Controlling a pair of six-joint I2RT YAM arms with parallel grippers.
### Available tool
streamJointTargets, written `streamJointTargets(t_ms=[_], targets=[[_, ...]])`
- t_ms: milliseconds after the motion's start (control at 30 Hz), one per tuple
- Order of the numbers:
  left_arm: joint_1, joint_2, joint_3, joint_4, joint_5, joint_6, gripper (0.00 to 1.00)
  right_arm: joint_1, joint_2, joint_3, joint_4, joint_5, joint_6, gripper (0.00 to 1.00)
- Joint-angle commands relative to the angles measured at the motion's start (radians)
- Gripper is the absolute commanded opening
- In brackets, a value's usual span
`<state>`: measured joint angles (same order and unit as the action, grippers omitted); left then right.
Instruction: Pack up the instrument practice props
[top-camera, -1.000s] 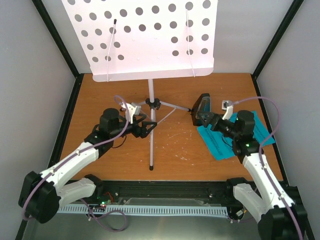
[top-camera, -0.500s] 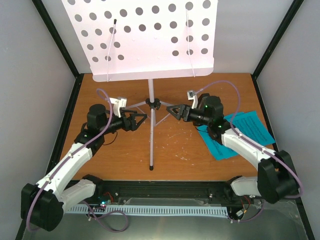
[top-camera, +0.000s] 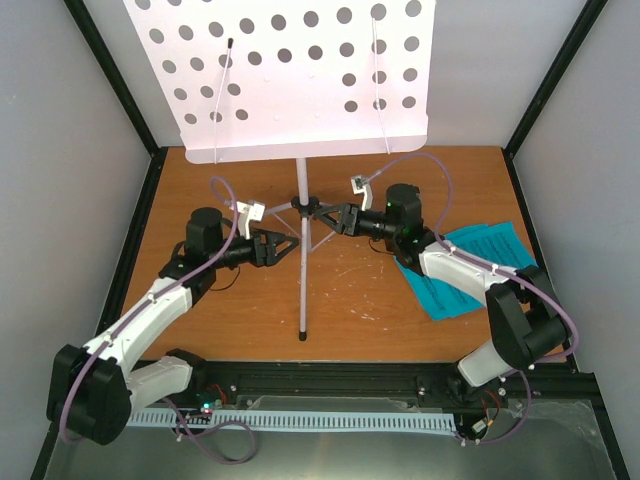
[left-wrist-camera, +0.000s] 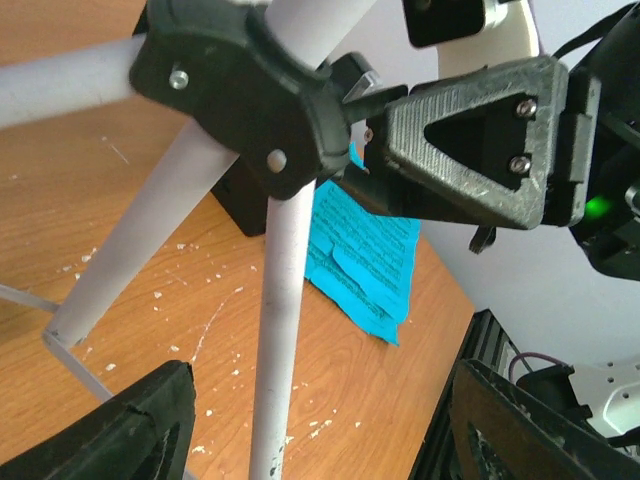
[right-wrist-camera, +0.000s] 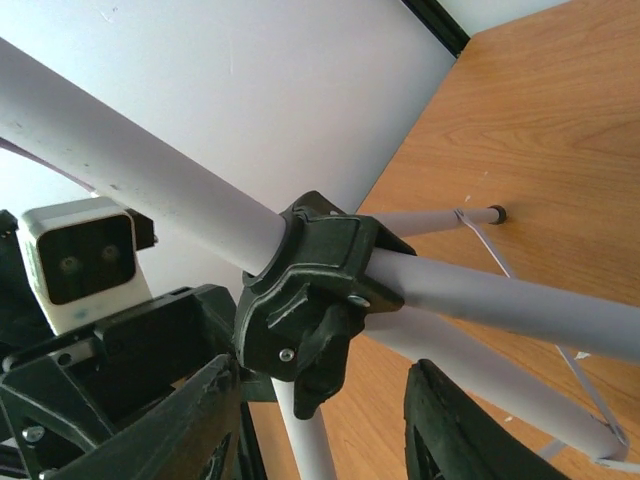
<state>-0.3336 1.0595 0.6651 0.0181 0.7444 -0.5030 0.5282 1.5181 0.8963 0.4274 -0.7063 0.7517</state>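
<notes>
Left wrist view: left hand (left-wrist-camera: 320, 425) and right hand (top-camera: 338, 217) open beside music stand (top-camera: 300, 80) hub (left-wrist-camera: 250, 100); print on cyan pages (left-wrist-camera: 365, 250) unreadable.

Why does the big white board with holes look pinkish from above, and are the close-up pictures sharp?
Top view: the music stand desk is overexposed, washed pink-white. Left wrist view: the black hub is fairly sharp, the near jaws at the bottom dark and blurred. Right wrist view: likewise, against a bright wall.
</notes>
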Motion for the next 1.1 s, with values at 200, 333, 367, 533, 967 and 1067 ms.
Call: streamJointTargets(t_ms=[200,333,367,533,967,1067], targets=[[0.000,0.082,-0.026,0.176,0.091,-0.079,0.66,0.013,0.034,0.036,0.061,-0.035,-0.067,0.29],[-0.013,0.127,-0.012,0.219,0.068,-0.092,0.62,0.016,0.042,0.033,0.077,-0.039,-0.088,0.24],[-0.020,0.138,-0.003,0.212,0.059,-0.084,0.61,0.016,0.045,0.033,0.078,-0.040,-0.092,0.23],[-0.044,0.169,0.021,0.185,0.031,-0.051,0.57,0.019,0.047,0.029,0.085,-0.047,-0.111,0.18],[-0.062,0.206,0.028,0.178,0.014,-0.042,0.47,0.023,0.022,0.024,0.029,-0.029,-0.251,0.04],[-0.064,0.220,0.030,0.179,0.013,-0.040,0.45,0.032,-0.002,0.033,-0.059,0.010,-0.391,0.03]])
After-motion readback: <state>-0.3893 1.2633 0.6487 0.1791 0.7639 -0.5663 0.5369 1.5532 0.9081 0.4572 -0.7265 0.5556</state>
